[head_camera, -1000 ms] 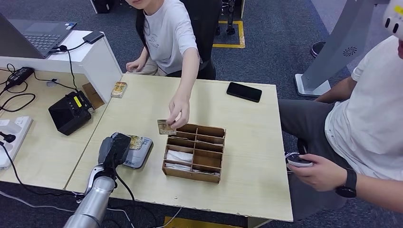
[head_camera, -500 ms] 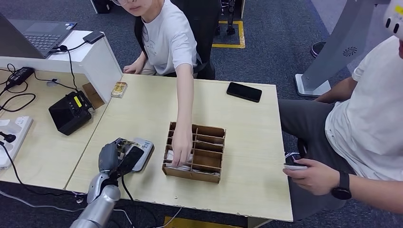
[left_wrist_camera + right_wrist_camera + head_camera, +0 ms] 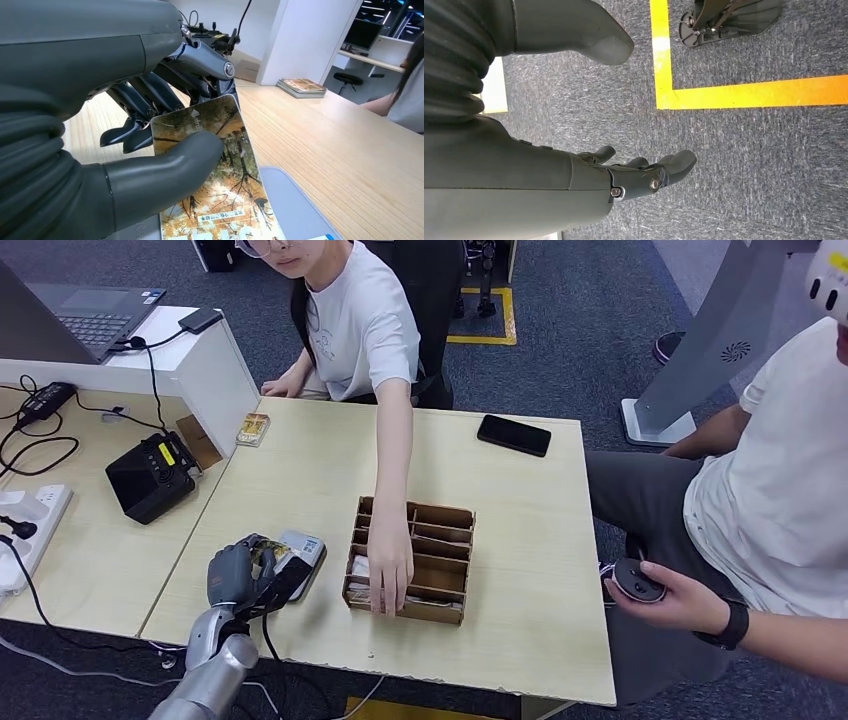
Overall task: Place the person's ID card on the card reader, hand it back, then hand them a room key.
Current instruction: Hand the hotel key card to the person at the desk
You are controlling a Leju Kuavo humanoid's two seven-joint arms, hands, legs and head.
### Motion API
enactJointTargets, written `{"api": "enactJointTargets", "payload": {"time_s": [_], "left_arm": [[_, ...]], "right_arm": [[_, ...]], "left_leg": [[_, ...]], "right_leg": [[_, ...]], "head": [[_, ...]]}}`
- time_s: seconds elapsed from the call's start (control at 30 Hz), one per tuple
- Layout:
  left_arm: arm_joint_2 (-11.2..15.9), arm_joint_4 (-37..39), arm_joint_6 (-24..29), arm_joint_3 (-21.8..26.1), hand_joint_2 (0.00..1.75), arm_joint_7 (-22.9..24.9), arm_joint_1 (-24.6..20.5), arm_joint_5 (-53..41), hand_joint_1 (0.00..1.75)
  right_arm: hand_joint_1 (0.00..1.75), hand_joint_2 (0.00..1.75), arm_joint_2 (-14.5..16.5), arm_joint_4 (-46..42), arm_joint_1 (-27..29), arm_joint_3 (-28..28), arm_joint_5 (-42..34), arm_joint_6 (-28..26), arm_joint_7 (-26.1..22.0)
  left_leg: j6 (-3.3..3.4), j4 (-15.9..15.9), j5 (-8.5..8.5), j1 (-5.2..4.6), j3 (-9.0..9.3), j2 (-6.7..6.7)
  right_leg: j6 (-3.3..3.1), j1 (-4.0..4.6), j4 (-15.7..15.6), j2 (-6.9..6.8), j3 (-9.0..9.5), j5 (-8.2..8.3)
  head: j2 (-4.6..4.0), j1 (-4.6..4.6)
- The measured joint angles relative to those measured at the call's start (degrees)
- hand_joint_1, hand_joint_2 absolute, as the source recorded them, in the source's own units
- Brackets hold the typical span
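Near the bench's front-left corner, the left hand point(image 3: 240, 575) pinches the ID card point(image 3: 220, 175) between thumb and fingers just above the grey card reader point(image 3: 298, 552), apparently lowering it onto the reader, while the right hand point(image 3: 644, 175) hangs released, holding nothing.

You see the left arm point(image 3: 205, 680) as a smooth silver tube that ends in the left hand point(image 3: 238, 575), a dark grey shell trailing a thin black cable. Up close, the left hand point(image 3: 125, 115) shows you a ribbed grey cover, a thick matte grey thumb point(image 3: 160, 170) and darker glossy fingers point(image 3: 150, 95) with a round silver screw. Your right hand point(image 3: 574, 150) has the same ribbed cover, grey thumb and small silver screws at the finger bases.
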Motion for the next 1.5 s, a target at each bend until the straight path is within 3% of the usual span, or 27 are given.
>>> {"api": "enactJointTargets", "payload": {"time_s": [0.1, 0.27, 0.6, 0.8, 0.9, 1.07, 1.2, 1.37, 1.5], "left_arm": [[-0.02, 0.50, -2.05, 0.25, 1.75, -2.07, -0.17, 3.23, 1.75], [-1.00, -1.68, -21.29, 4.67, 1.75, -9.49, -0.11, 22.89, 1.75], [-2.37, -4.93, -25.17, 7.82, 1.75, -10.17, 1.07, 26.56, 1.75], [-3.74, -12.52, -37.55, 12.13, 1.75, -11.28, 2.34, 52.41, 1.75], [-3.51, -18.17, -37.22, 13.77, 1.75, -9.83, 1.57, 58.91, 1.75], [-0.59, -22.22, -32.27, 16.24, 1.75, -9.34, -3.14, 60.83, 1.75], [1.47, -22.48, -28.36, 17.65, 1.75, -11.33, -6.21, 58.71, 1.75], [2.17, -22.55, -25.61, 18.27, 1.75, -14.06, -7.32, 55.65, 1.75], [2.54, -23.40, -17.61, 18.23, 1.75, -18.40, -7.32, 44.98, 1.75]], "right_arm": [[0.00, 1.75, 0.00, 0.00, -0.01, -0.03, 0.26, 0.02, -0.01], [0.00, 1.75, 0.00, 0.00, -0.01, -0.15, 0.94, 0.11, -0.02], [0.00, 1.75, 0.00, 0.00, -0.03, -0.20, 0.98, 0.11, -0.02], [0.00, 1.75, 0.00, 0.00, -0.01, -0.20, 2.00, 0.11, 0.02], [0.00, 1.75, -0.01, 0.00, -0.02, -0.20, 2.50, 0.22, 0.09], [0.00, 1.75, -0.01, 0.00, -0.06, -0.20, 3.66, 0.72, 0.32], [0.00, 1.75, 0.00, 0.00, -0.13, -0.20, 4.14, 0.92, 0.70], [0.00, 1.75, -0.01, 0.00, -0.21, -0.16, 5.01, 0.89, 0.64], [0.00, 1.75, -0.02, 0.00, -0.28, -0.10, 5.31, 1.08, 0.30]], "left_leg": [[0.00, 0.00, 0.02, 0.00, 0.05, -0.01], [0.00, 0.00, 0.09, 0.00, 0.06, -0.10], [0.00, 0.00, 0.09, 0.00, 0.04, -0.10], [-0.02, 0.01, 0.12, 0.05, -0.11, -0.06], [-0.04, 0.01, 0.14, 0.05, -0.18, -0.06], [-0.05, 0.01, 0.15, 0.07, -0.21, -0.07], [-0.08, 0.01, 0.17, 0.07, -0.21, -0.07], [-0.08, 0.01, 0.17, 0.06, -0.24, -0.07], [-0.08, 0.02, 0.17, 0.05, -0.25, -0.06]], "right_leg": [[0.00, 0.00, 0.00, -0.01, 0.04, 0.00], [0.00, 0.00, 0.00, -0.11, 0.07, 0.00], [0.00, 0.00, 0.00, -0.11, 0.04, 0.01], [-0.02, 0.02, 0.00, -0.05, -0.16, 0.03], [-0.05, 0.02, 0.02, -0.05, -0.23, 0.06], [-0.08, 0.06, 0.06, -0.06, -0.25, 0.07], [-0.08, 0.09, 0.06, -0.05, -0.25, 0.07], [-0.08, 0.08, 0.05, -0.05, -0.27, 0.07], [-0.08, 0.07, 0.04, -0.04, -0.29, 0.07]], "head": [[0.00, 0.00], [0.00, -0.01], [0.00, -0.01], [0.00, -0.01], [0.00, -0.01], [0.00, -0.01], [0.00, -0.02], [0.00, -0.01], [0.00, 0.00]]}}
